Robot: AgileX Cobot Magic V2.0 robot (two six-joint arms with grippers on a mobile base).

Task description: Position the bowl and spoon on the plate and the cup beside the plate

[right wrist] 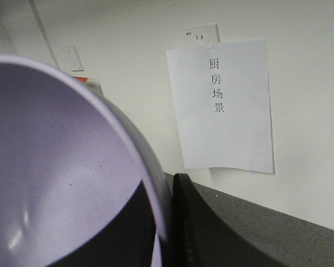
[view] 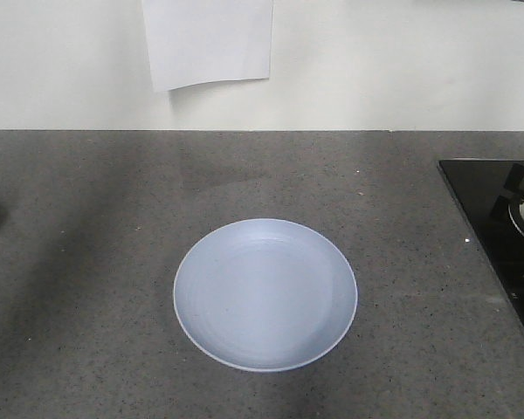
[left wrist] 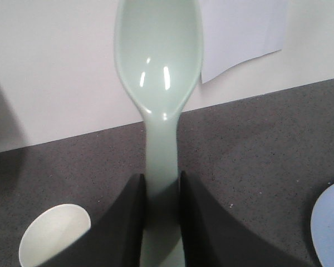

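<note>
Front view, plate (view: 265, 295) alone on the grey counter (view: 87, 262), left wrist view, left gripper (left wrist: 162, 189) clamped on the spoon (left wrist: 158, 67) handle, cup (left wrist: 54, 233) on the counter below, right wrist view, right gripper (right wrist: 160, 208) pinching the bowl (right wrist: 61, 167) rim, bowl held aloft.

Grey speckled table (view: 87, 262); white paper (view: 208, 39) w/ Chinese chars on wall (view: 402, 61); black hob (view: 493, 218) at rt edge.

Pale blue plate (view: 265, 295) on grey speckled counter (view: 87, 262), white paper (view: 208, 39) on wall (view: 419, 61), black cooktop (view: 489, 218) at right
</note>
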